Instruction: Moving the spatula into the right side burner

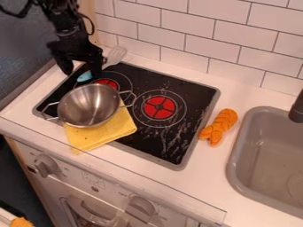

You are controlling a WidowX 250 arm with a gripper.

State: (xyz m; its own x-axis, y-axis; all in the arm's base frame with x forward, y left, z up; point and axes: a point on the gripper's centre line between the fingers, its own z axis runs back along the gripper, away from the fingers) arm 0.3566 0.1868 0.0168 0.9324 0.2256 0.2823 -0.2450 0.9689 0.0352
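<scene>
My black two-finger gripper hangs spread at the spatula with a blue handle and pale slotted head, lying across the black stovetop's back left edge; getting it to the red-centred right burner looks wholly undone. I count one steel pot, one yellow cloth, one spatula, two burners, one orange plush toy.

Open along rear of stove, between pot and wall, through to right burner. Free directly above that burner. Blocked at left by pot and near handle. Obstructed beside stove's right edge by orange toy.
</scene>
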